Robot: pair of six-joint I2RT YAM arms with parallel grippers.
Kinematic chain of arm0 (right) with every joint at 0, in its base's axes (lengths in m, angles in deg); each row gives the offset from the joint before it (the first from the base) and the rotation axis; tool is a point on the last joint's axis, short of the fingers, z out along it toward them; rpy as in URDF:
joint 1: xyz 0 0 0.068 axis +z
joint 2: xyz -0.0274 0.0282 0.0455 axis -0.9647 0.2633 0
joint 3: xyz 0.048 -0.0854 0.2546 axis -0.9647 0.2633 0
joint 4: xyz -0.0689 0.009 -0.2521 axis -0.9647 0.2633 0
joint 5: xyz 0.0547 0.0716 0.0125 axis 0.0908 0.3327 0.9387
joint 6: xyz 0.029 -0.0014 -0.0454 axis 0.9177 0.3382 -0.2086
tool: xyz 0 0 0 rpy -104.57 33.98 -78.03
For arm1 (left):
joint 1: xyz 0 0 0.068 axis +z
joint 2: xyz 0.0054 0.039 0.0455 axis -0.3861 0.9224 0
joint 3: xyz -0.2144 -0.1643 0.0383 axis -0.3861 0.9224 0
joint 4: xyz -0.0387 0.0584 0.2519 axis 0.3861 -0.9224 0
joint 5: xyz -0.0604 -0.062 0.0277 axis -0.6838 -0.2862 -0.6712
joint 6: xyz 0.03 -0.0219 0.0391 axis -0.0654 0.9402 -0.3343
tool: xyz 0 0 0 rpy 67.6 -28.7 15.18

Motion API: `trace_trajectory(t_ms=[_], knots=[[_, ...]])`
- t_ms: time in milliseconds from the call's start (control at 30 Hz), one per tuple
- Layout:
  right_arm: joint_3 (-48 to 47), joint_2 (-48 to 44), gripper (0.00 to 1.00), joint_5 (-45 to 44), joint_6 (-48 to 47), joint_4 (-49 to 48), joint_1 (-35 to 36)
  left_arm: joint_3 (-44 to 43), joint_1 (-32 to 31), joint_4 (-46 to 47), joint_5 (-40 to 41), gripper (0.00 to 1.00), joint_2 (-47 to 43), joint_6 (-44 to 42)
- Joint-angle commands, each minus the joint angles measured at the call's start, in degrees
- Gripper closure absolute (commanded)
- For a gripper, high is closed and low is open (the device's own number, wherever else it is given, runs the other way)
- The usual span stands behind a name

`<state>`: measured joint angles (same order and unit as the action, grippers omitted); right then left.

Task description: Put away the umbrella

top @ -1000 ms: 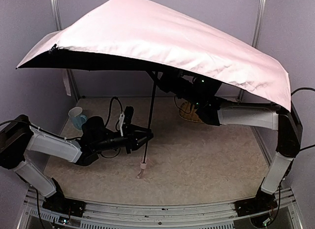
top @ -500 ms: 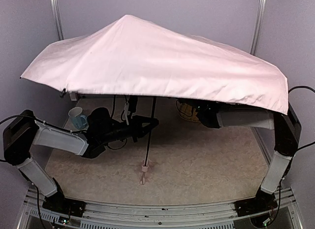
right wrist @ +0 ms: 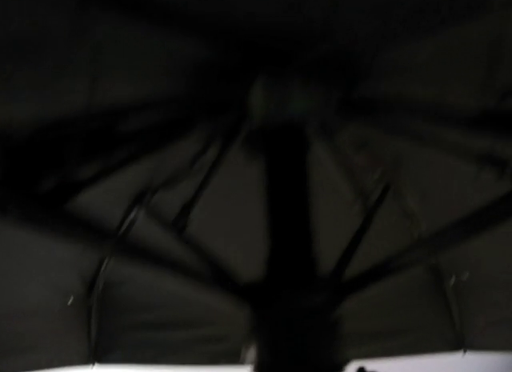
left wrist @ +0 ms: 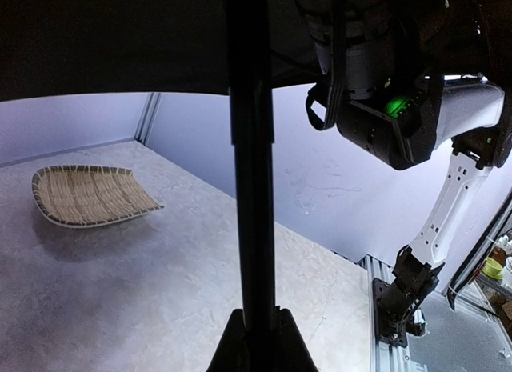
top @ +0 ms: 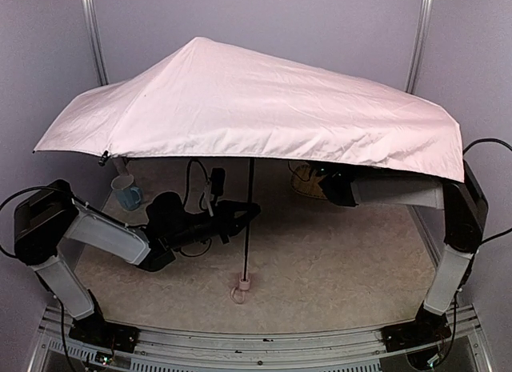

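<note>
The umbrella stands open, its pale pink canopy (top: pixel 264 108) spread over most of the table. Its thin dark shaft (top: pixel 249 228) runs nearly upright down to the small pink handle (top: pixel 242 288), which rests on the table. My left gripper (top: pixel 250 212) is shut on the shaft (left wrist: pixel 250 188) at mid-height, and its jaws (left wrist: pixel 258 340) squeeze it from both sides. My right arm (top: pixel 400 190) reaches under the canopy, which hides its gripper. The right wrist view shows only the black lining (right wrist: pixel 160 292), the ribs and the shaft (right wrist: pixel 286 212); no fingers can be made out.
A woven bamboo tray (left wrist: pixel 88 196) lies at the back of the table, partly under the canopy (top: pixel 306 180). A pale blue mug (top: pixel 125 192) stands at the back left. Grey walls close in the sides. The right arm's wrist (left wrist: pixel 384 100) hangs close beside the shaft.
The canopy has dropped from a steep tilt to nearly level, and the shaft has swung upright. My left gripper has closed on the shaft. The handle has shifted slightly right.
</note>
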<state>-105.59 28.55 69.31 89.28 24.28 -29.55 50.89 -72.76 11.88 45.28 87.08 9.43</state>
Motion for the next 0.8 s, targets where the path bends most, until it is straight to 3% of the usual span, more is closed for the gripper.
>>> trace_trajectory(t_ms=[0,133,567,767], knots=[[-3.6,3.5,0.51,-4.1,1.3,-2.7,-0.6,-0.5,-1.0,7.6,3.6,1.00,0.2,-2.8],[-3.5,4.7,0.61,-5.9,2.1,-5.7,-1.1,-0.6,-1.1,7.7,3.4,1.00,0.5,-2.8],[-7.8,6.6,0.51,-3.4,-1.6,-4.2,-1.4,-0.7,-1.1,7.8,2.7,1.00,1.1,-2.8],[-9.3,7.1,0.36,0.8,-2.8,-4.6,-1.5,-0.6,-1.1,8.2,3.0,1.00,1.1,-2.6]])
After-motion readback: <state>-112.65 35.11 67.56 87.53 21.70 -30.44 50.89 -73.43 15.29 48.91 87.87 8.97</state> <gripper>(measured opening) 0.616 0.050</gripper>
